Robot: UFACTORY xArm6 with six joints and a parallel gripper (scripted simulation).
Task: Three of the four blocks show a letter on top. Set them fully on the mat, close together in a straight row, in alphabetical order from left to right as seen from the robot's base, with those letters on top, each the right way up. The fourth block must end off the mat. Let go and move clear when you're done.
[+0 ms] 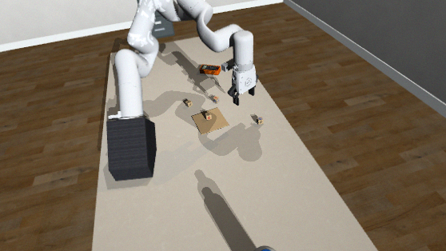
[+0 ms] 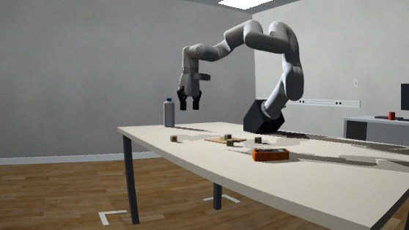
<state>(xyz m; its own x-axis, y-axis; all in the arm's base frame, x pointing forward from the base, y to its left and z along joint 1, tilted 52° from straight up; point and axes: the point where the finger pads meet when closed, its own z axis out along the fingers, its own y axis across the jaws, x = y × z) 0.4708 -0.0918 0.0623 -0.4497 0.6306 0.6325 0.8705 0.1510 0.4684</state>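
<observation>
A tan mat (image 1: 210, 120) lies mid-table, and one small wooden block (image 1: 208, 116) sits on it near its far edge. A second block (image 1: 188, 103) lies off the mat to the left. A third block (image 1: 216, 98) lies just beyond the mat. A fourth block (image 1: 260, 120) lies off the mat to the right. The letters are too small to read. My gripper (image 1: 241, 97) is open and empty, hanging high above the table between the third and fourth blocks. It also shows in the side view (image 2: 189, 104), well above the mat (image 2: 225, 141).
An orange box (image 1: 210, 69) lies beyond the blocks, and it also shows in the side view (image 2: 270, 154). A grey bottle (image 2: 168, 113) stands at the near end of the table. The arm's black base (image 1: 131, 148) stands at the left edge.
</observation>
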